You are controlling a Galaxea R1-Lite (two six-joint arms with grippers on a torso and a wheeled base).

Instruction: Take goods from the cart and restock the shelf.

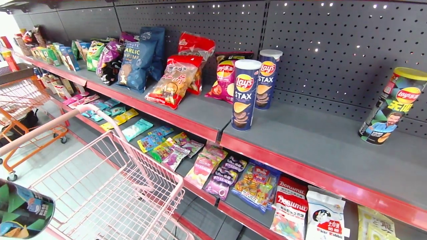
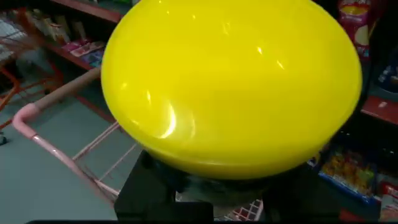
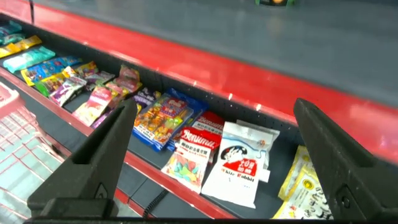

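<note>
The left gripper [image 2: 214,190] clamps a yellow-lidded chip can [image 2: 230,81], holding it over the near left side of the pink cart [image 1: 50,126]; the right gripper [image 3: 214,158] hangs with fingers spread wide before the candy bags [image 3: 186,149] on the lower shelf; two blue cans [image 1: 245,95] stand on the upper shelf [image 1: 300,143], with a matching can [image 1: 392,106] far right.

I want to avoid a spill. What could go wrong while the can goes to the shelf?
1. The can hangs low by the pink cart; when lifted, it may catch the cart's rim or the red shelf edge.
2. Two blue cans stand upright on the shelf; a bump could topple them.
3. The yellow lid blocks the left wrist camera, so placement may be inexact.
</note>
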